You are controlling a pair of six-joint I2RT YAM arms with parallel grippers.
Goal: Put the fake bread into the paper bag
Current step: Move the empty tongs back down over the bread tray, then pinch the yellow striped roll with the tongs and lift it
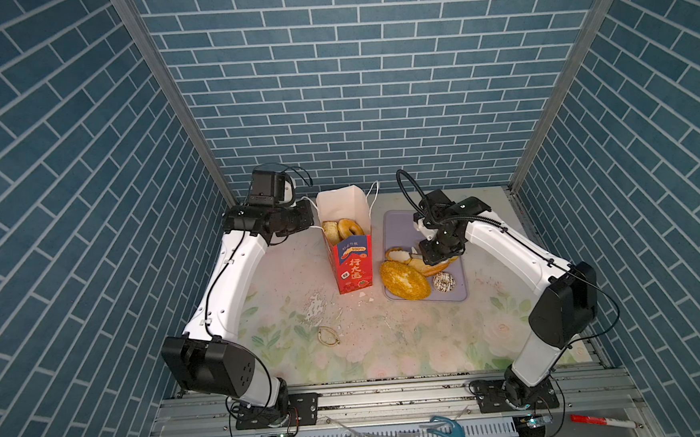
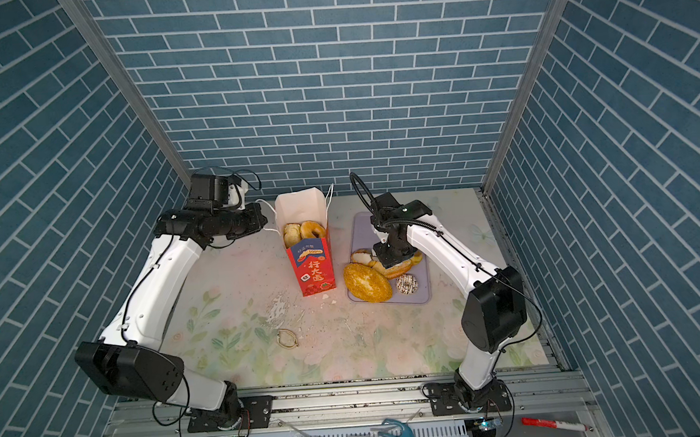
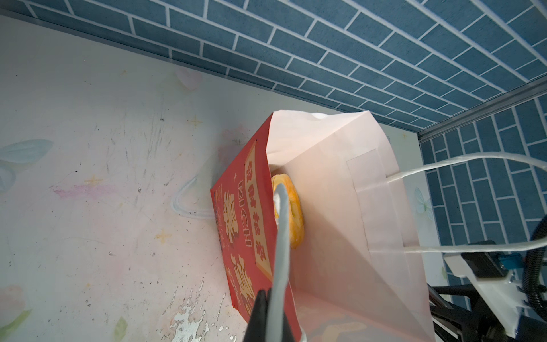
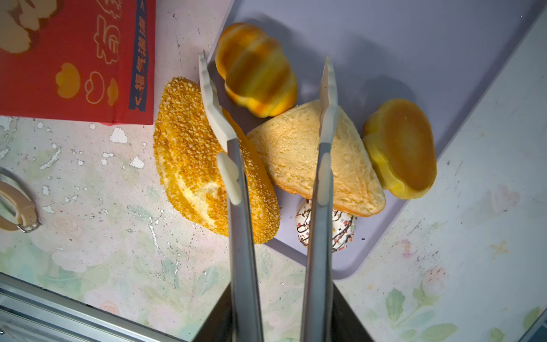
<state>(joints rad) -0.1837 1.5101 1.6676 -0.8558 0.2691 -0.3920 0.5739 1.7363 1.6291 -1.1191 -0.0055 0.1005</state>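
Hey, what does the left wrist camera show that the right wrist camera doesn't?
Only the left wrist view: the left gripper shut on a white cord handle, the paper bag white inside, a ring doughnut in it.

Only the right wrist view: the right gripper open over the lilac tray, with the seeded loaf and drizzled doughnut.

Both: the bag's red outside and the floral tabletop.

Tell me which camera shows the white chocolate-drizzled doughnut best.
A top view: the drizzled doughnut sits whole and unobstructed on the lilac tray, likewise in both top views. In the right wrist view a finger and the pale loaf partly cover it. The left wrist view misses it.
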